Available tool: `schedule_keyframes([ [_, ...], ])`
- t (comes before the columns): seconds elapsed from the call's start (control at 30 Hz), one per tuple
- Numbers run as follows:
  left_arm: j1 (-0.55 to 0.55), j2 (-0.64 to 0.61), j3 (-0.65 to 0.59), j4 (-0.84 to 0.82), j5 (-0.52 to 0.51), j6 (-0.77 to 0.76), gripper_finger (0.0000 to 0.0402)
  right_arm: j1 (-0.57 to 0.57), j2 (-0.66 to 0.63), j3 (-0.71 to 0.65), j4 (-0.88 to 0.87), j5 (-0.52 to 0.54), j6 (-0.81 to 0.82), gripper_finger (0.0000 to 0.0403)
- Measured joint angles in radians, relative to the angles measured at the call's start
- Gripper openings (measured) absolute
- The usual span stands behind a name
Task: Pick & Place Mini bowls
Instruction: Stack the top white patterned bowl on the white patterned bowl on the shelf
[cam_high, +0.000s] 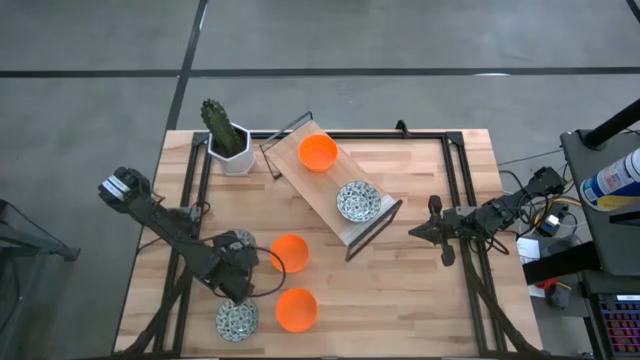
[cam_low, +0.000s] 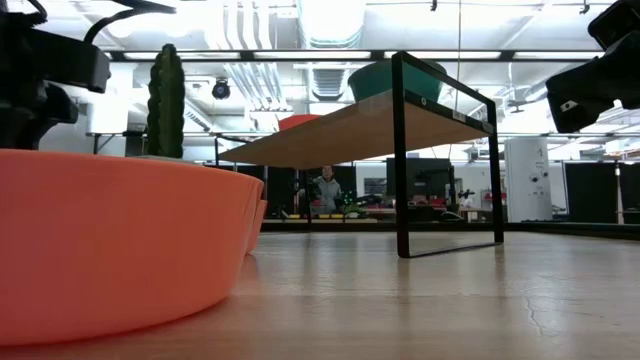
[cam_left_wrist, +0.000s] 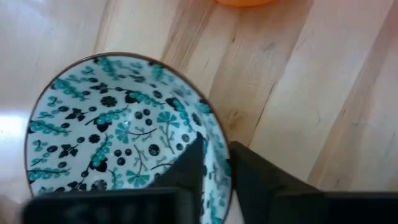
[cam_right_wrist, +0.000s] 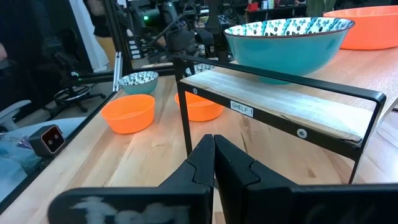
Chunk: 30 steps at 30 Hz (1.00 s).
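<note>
My left gripper (cam_high: 238, 258) (cam_left_wrist: 214, 167) is closing on a white mini bowl with a dark green pattern (cam_left_wrist: 118, 130) (cam_high: 237, 243) in the table's near-left part. A second patterned bowl (cam_high: 237, 319) and two orange bowls (cam_high: 289, 252) (cam_high: 296, 309) rest on their bases on the table nearby. Another orange bowl (cam_high: 318, 153) and a patterned bowl (cam_high: 357, 200) stand on the tilted wooden shelf (cam_high: 325, 190). My right gripper (cam_high: 428, 232) (cam_right_wrist: 214, 155) is shut and waits to the right of the shelf, holding nothing. My left gripper does not yet grip the patterned bowl by its rim (cam_left_wrist: 214, 127). One finger (cam_left_wrist: 186, 174) is inside the bowl and the other finger (cam_left_wrist: 255, 180) is outside its wall. Whether the bowl is off the table, I cannot tell.
A white hexagonal pot with a cactus (cam_high: 228, 142) stands at the far-left corner, next to the shelf's black frame (cam_low: 400, 150). A black rail (cam_high: 460, 200) runs around the tabletop. Bare wood lies between the shelf and the near edge (cam_high: 400, 310).
</note>
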Motion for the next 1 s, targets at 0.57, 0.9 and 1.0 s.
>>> schedule_keyframes([
  [0.57,0.0,0.001,0.17,-0.144,-0.032,0.085,0.0002,0.0,0.0,0.0,0.0,0.0,0.0,0.0009],
  [0.9,0.0,0.001,0.436,-0.197,-0.123,0.298,0.0001,0.0,0.0,0.0,0.0,0.0,0.0,0.0009],
  [1.0,0.0,0.001,0.53,-0.195,-0.163,0.395,0.0001,0.0,0.0,0.0,0.0,0.0,0.0,0.0009],
])
